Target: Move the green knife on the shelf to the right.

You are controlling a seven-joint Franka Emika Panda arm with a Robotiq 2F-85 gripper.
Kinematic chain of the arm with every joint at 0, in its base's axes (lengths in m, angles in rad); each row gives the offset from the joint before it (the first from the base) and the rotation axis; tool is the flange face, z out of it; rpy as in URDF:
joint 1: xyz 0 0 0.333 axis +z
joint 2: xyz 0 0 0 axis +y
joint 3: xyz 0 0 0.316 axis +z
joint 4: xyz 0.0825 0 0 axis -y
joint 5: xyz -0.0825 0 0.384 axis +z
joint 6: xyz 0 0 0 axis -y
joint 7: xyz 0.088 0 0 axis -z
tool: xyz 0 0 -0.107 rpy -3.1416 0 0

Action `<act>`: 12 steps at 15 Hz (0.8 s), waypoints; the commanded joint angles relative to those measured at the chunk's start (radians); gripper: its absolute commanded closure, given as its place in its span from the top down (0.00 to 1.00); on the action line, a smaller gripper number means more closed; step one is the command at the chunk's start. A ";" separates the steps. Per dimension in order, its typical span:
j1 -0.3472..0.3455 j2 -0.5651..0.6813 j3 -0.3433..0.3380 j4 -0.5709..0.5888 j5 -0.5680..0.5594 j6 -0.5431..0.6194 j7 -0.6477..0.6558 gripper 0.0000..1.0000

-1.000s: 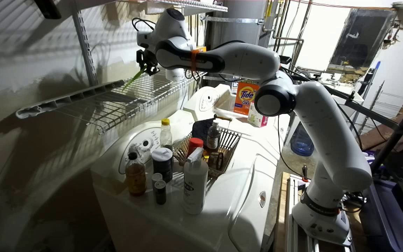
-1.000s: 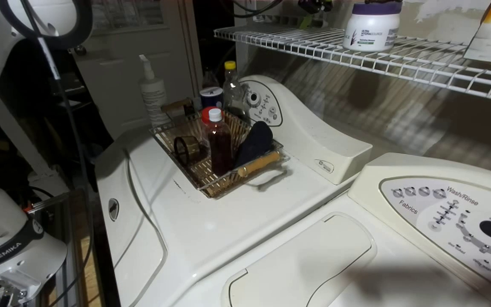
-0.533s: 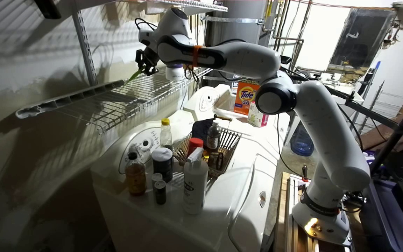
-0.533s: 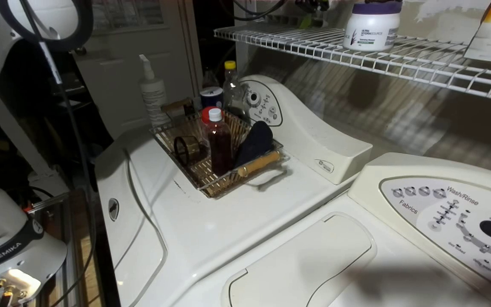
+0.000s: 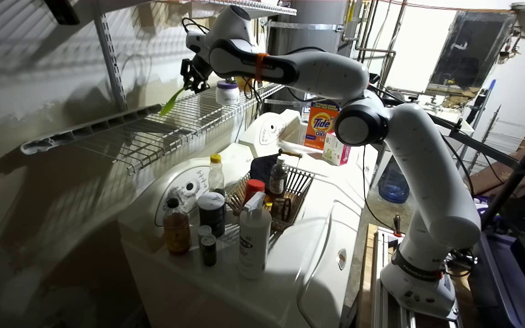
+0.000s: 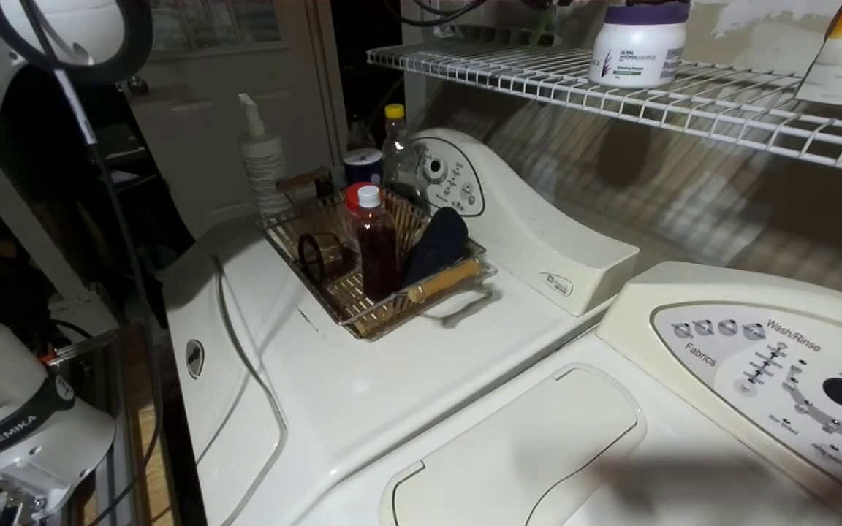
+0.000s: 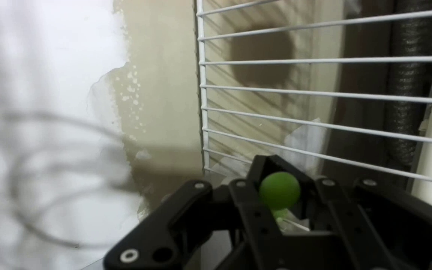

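The green knife (image 5: 170, 104) is held by one end in my gripper (image 5: 193, 86) and slants down from it over the back of the white wire shelf (image 5: 208, 109). I cannot tell whether its low end touches the shelf. In an exterior view the knife (image 6: 540, 28) shows partly, above the far end of the shelf (image 6: 494, 82); the gripper there is mostly out of frame. In the wrist view the knife's round green end (image 7: 280, 190) sits between the fingers of the gripper (image 7: 270, 161), with the shelf's rods (image 7: 313, 60) beyond. The rest of the knife is mostly hidden there.
A white jar with a purple lid (image 5: 227, 94) stands on the shelf right of the gripper; it also shows in an exterior view (image 6: 636, 55). An orange-and-white box (image 6: 841, 66) stands farther along. A grey ribbed bar (image 5: 94, 127) lies along the shelf's left back. The wall is close behind.
My gripper has moved slightly up and to the right in one exterior view, carrying the knife. The knife has turned and shows a broader face. The jar is less covered by the arm.
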 commanded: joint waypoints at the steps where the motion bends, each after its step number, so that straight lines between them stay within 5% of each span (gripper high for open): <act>1: -0.038 -0.013 0.062 0.003 0.075 -0.037 -0.059 0.03; 12: -0.099 -0.015 0.123 0.004 0.118 -0.066 -0.058 0.03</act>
